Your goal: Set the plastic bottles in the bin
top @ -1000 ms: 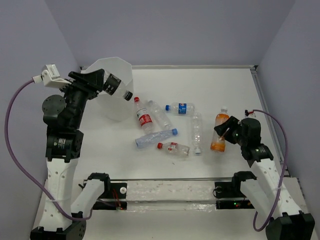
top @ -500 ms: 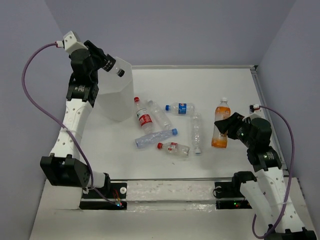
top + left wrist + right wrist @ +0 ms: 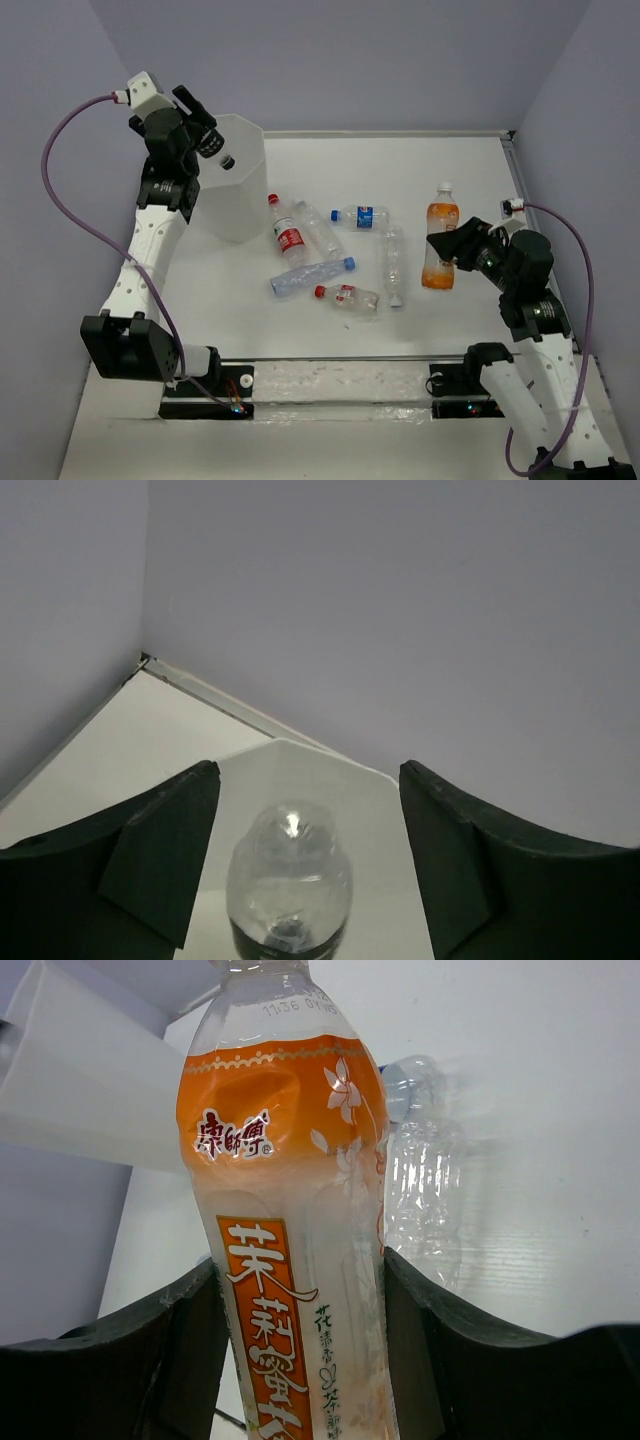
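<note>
Six bottles [image 3: 290, 238] loose; left end effector [image 3: 305, 780] released, right end effector [image 3: 295, 1300] grasping orange bottle [image 3: 270, 1130]

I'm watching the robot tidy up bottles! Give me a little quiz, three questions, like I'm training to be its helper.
1. True or false: the right gripper is holding the orange bottle.
2. Which gripper is over the bin? A. the left gripper B. the right gripper C. neither
3. Fill in: the red-labelled bottle lying nearest the bin has a ___ cap.

Key: 1 true; 2 A; 3 red.
</note>
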Tool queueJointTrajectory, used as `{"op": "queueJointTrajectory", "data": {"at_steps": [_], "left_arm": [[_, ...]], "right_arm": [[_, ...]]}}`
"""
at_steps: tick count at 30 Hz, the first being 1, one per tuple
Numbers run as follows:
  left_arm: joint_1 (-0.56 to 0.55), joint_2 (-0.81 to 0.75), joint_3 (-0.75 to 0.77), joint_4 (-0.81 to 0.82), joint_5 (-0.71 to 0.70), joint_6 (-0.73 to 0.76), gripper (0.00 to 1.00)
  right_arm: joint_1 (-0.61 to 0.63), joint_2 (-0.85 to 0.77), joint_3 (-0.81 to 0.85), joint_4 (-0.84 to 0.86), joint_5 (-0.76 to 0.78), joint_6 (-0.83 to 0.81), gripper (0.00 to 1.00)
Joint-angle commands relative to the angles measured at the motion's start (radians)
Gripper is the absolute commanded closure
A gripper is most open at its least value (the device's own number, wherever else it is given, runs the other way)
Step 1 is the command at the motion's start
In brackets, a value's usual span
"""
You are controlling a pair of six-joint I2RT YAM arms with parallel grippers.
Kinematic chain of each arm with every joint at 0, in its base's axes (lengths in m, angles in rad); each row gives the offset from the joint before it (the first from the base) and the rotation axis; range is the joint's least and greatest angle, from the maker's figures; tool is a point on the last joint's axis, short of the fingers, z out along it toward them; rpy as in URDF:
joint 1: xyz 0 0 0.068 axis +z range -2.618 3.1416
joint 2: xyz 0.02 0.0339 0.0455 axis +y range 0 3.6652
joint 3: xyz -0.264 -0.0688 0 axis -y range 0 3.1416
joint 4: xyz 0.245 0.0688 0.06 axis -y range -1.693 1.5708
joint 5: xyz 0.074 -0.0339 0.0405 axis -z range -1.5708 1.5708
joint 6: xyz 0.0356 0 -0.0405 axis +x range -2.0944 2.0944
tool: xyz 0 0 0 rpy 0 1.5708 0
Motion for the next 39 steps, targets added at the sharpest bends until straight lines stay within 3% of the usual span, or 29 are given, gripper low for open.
{"op": "queueJointTrajectory", "data": {"at_steps": [1,3,7,9,12,14,18,22,26,30,33,39], "left_arm": [[-0.006,-0.073,0.017,0.086,0.046,0.006,0.09],[-0.007,-0.09,0.035,0.084,0.067,0.005,0.01],[-0.012,-0.166,0.073,-0.015,0.115,-0.032,0.01],[-0.022,-0.269,-0.001,-0.041,0.178,-0.067,0.01],[-0.064,-0.389,-0.154,-0.044,0.27,-0.086,0.01],[-0.082,-0.496,-0.219,-0.089,0.337,-0.086,0.01],[-0.111,-0.66,-0.359,-0.199,0.457,-0.081,0.01],[-0.115,-0.774,-0.448,-0.366,0.514,-0.069,0.01],[-0.115,-0.829,-0.514,-0.529,0.555,-0.049,0.01],[-0.115,-0.88,-0.597,-0.58,0.592,-0.073,0.01],[-0.115,-0.909,-0.664,-0.594,0.644,-0.086,0.01],[-0.115,-0.978,-0.756,-0.597,0.698,-0.127,0.01]], "right_arm": [[0.01,0.019,0.075,0.08,-0.062,0.001,0.53],[0.01,0.028,0.082,0.107,-0.076,0.012,0.53],[0.019,0.054,0.076,0.211,-0.108,0.07,0.53],[0.039,0.097,0.079,0.321,-0.124,0.125,0.55],[0.152,0.197,0.153,0.383,-0.089,0.13,0.55],[0.315,0.264,0.225,0.384,0.031,0.091,0.54],[0.543,0.484,0.455,0.416,0.169,-0.064,0.53],[0.64,0.781,0.73,0.417,0.203,-0.159,0.54],[0.694,1.024,1.099,0.399,0.169,-0.216,0.55],[0.734,1.231,1.366,0.414,0.171,-0.278,0.55],[0.745,1.38,1.502,0.478,0.14,-0.304,0.57],[0.745,1.639,1.789,0.584,0.218,-0.334,0.58]]}}
